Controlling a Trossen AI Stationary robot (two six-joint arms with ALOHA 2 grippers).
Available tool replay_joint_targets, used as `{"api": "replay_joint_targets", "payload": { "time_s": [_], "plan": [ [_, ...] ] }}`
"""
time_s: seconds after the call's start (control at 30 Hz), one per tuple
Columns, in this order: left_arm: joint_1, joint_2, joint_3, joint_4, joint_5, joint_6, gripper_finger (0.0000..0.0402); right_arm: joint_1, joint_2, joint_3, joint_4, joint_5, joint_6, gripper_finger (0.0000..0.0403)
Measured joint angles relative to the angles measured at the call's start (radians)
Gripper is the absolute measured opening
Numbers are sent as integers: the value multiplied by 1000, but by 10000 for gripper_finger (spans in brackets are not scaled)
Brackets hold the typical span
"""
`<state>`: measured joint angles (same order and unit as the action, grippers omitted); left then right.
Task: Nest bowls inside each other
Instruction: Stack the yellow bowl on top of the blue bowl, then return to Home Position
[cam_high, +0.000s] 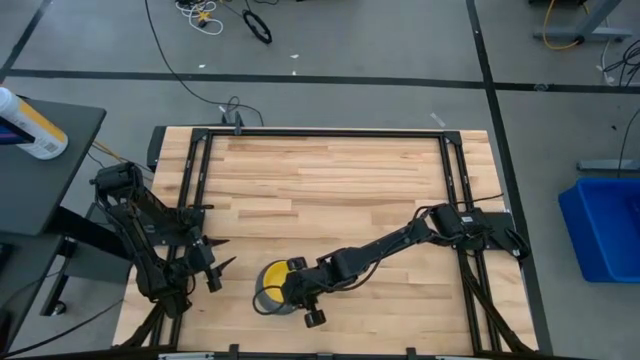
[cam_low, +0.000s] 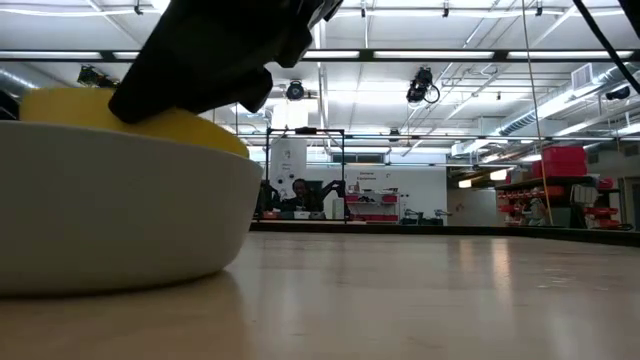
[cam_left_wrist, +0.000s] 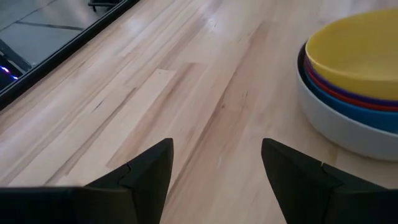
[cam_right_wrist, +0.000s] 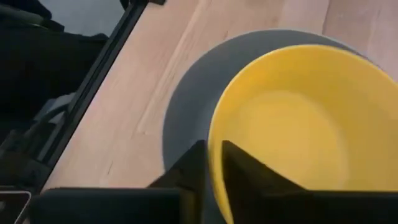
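The bowls stand as one stack near the table's front edge. The yellow bowl (cam_high: 274, 274) (cam_right_wrist: 292, 124) lies on top. Under it show thin rims of dark blue (cam_left_wrist: 323, 81), red (cam_left_wrist: 348, 96) and light blue (cam_left_wrist: 354, 113). The grey bowl (cam_high: 262, 300) (cam_low: 110, 210) (cam_left_wrist: 342, 130) is outermost and rests on the wood. My right gripper (cam_high: 293, 283) (cam_right_wrist: 213, 167) reaches in from the right and is shut on the yellow bowl's rim. My left gripper (cam_high: 222, 255) (cam_left_wrist: 214, 174) stands open to the left of the stack, with nothing between its fingers. My right gripper has the yellow bowl's rim (cam_right_wrist: 214, 155) between its two fingers, one finger (cam_right_wrist: 245, 171) inside the bowl and the other (cam_right_wrist: 189, 171) outside it. The fingers slant down from the table's right side. The yellow bowl sits in the stack, inside the grey bowl.
Bare wood (cam_high: 330, 180) stretches from the stack to the table's far edge, between black frame rails (cam_high: 195, 180). A black side table with a bottle (cam_high: 30, 125) stands at the left, and a blue bin (cam_high: 605, 225) is on the floor at the right. A person (cam_low: 300, 192) shows far off in the room.
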<state>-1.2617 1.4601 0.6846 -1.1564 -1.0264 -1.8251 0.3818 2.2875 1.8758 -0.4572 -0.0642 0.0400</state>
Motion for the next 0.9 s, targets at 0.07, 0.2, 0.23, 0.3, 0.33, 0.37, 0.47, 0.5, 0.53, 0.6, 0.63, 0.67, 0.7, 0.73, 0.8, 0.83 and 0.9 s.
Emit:
{"api": "replay_joint_targets", "payload": {
  "time_s": [0.07, 0.2, 0.23, 0.3, 0.33, 0.37, 0.47, 0.5, 0.53, 0.6, 0.63, 0.67, 0.7, 0.73, 0.8, 0.83, 0.9],
  "plan": [
    [0, 0, 0, 1, -11, -3, 252, 3, 0, 0, -7, 2, 1, 80],
    [0, 0, 0, 1, -33, -4, 252, 12, 0, 1, -1, 8, 1, 142],
    [0, 0, 0, 0, -36, -4, 252, 15, 0, 9, -8, 20, 0, 154],
    [0, 0, 0, 0, -42, -4, 252, 21, 0, 33, -18, 53, -22, 173],
    [0, 0, 0, 0, -49, -2, 252, 25, 0, 46, -17, 65, -39, 181],
    [0, 0, 0, 0, -59, 1, 252, 29, -5, 57, -16, 75, -51, 187],
    [0, -2, 0, -13, -70, 16, 251, 46, -25, 89, 10, 134, -78, 202],
    [0, -9, 0, -24, -70, 25, 251, 52, -43, 99, -6, 153, -109, 206],
    [0, -17, 0, -32, -68, 28, 251, 59, -65, 110, -29, 173, -145, 209],
    [-2, -36, 1, -50, -59, 50, 251, 69, -122, 116, -82, 221, -165, 213],
    [-3, -50, 0, -56, -59, 56, 251, 76, -153, 116, -107, 251, -151, 215],
    [-3, -65, 1, -59, -65, 61, 252, 82, -181, 116, -119, 276, -140, 216],
    [-3, -80, 1, -58, -65, 65, 252, 87, -211, 116, -123, 301, -128, 217],
    [-3, -98, 1, -59, -71, 65, 252, 97, -242, 116, -135, 324, -126, 218],
    [-3, -134, 5, -61, -78, 57, 252, 111, -305, 116, -145, 373, -137, 220],
    [-3, -152, 5, -58, -76, 56, 252, 120, -336, 116, -152, 406, -145, 220],
    [-3, -181, 5, -62, -51, 93, 252, 133, -396, 116, -214, 452, -28, 220]
  ]
}}
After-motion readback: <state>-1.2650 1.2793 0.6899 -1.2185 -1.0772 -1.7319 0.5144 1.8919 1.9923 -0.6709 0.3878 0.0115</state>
